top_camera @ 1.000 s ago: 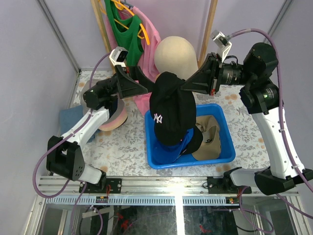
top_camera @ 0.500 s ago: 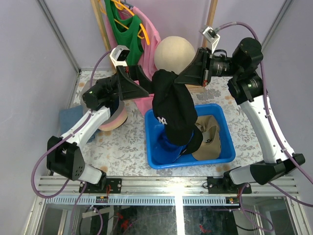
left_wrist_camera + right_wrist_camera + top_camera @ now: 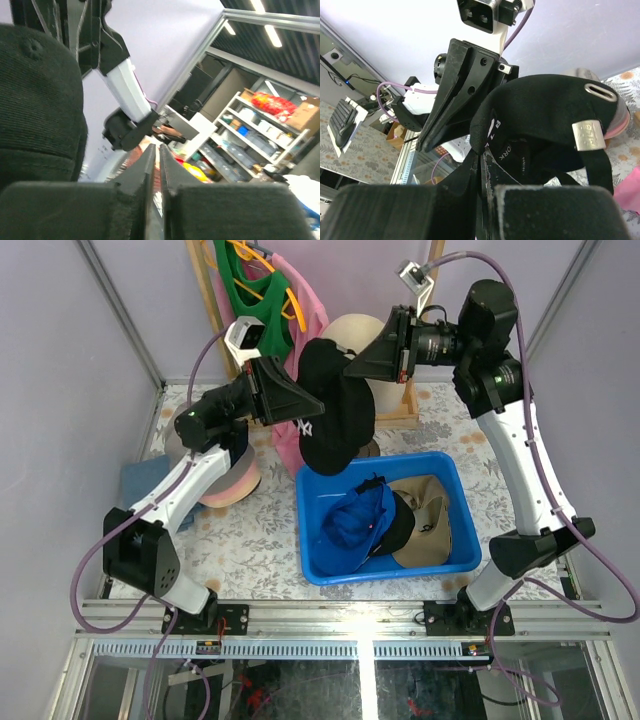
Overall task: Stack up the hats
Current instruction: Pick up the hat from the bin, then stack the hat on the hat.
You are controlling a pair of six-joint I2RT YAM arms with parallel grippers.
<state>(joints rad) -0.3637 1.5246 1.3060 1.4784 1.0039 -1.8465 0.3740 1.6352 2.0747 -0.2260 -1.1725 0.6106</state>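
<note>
Black baseball cap [image 3: 330,415] with the white logo now hangs high above the blue bin [image 3: 312,572], clear of its rim; a second ago it already hung about as high. The right gripper [image 3: 352,367] has carried it toward the back, with its fingers pinched on the cap's inner band. The left gripper [image 3: 317,407] stood wide apart a moment ago and has just snapped together at the cap's side away from the bin's right wall. Its wrist view shows the fingers pressed flat with the crown beside them, so I cannot tell if any fabric is caught. Left of the bin lies a pile of bucket hats [image 3: 232,480], probably the stack this cap is meant for. A blue cap [image 3: 352,522] waits inside the bin.
</note>
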